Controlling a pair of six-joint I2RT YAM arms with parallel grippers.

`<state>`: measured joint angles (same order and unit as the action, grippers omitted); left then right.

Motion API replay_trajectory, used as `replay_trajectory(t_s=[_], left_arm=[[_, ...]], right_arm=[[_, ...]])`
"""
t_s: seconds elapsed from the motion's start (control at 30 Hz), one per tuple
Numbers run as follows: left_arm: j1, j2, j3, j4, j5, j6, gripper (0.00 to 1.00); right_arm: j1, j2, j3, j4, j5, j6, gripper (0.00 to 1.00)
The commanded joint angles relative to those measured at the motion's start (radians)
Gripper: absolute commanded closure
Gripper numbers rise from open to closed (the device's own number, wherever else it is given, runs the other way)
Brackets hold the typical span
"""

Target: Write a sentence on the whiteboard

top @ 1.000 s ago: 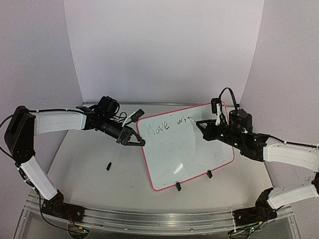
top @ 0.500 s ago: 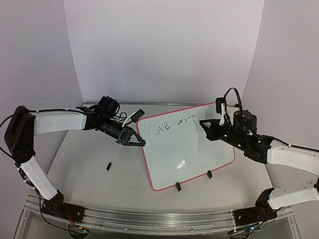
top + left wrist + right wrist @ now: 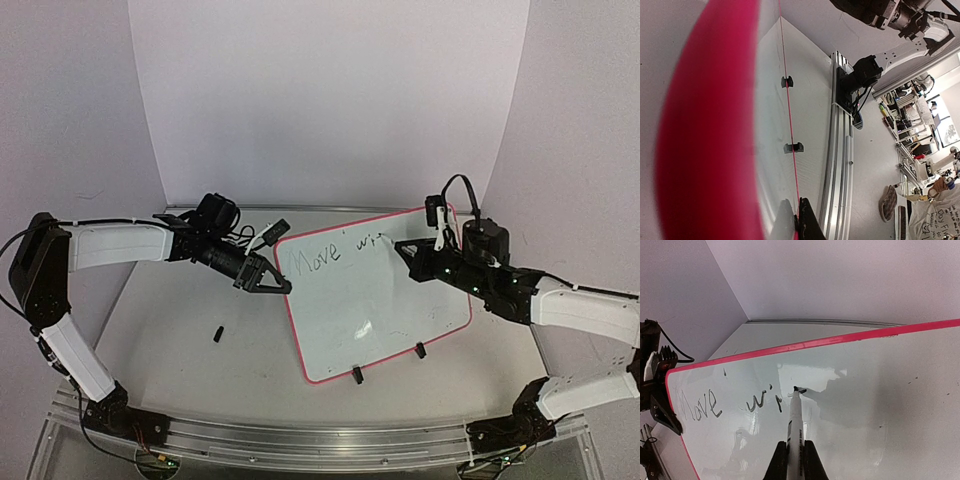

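The whiteboard (image 3: 385, 315) leans upright mid-table on two black clip feet (image 3: 357, 374). The sentence (image 3: 335, 252) reads "Move wi" plus a fresh short stroke; only one row shows. My left gripper (image 3: 281, 286) is shut on the board's left pink rim; in the left wrist view its fingers (image 3: 807, 222) pinch that rim (image 3: 790, 115). My right gripper (image 3: 414, 254) is shut on a white marker (image 3: 795, 422), with the tip touching the board (image 3: 880, 390) just right of the words (image 3: 715, 407). The left gripper also shows at the board's edge in the right wrist view (image 3: 662, 412).
A small black marker cap (image 3: 217, 333) lies on the table left of the board. The grey backdrop walls stand close behind. An aluminium rail (image 3: 300, 440) runs along the near edge, also seen in the left wrist view (image 3: 837, 150).
The right gripper moved slightly to the right with the marker half a second ago, then moved back left. The left arm and board have not moved.
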<state>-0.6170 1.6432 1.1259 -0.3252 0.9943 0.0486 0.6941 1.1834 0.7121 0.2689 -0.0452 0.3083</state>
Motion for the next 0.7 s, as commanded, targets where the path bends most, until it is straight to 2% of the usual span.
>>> replay_trajectory(t_s=[0.0,0.67], left_arm=[[-0.023,-0.018,0.031,-0.028,0.003,0.061,1.0],[-0.023,-0.015,0.031,-0.028,0.003,0.06,1.0]], right_arm=[[-0.003,0.013,0.049,0.04,0.002,-0.023,1.0],[-0.005,0.009,-0.005,0.039,0.013,0.011,1.0]])
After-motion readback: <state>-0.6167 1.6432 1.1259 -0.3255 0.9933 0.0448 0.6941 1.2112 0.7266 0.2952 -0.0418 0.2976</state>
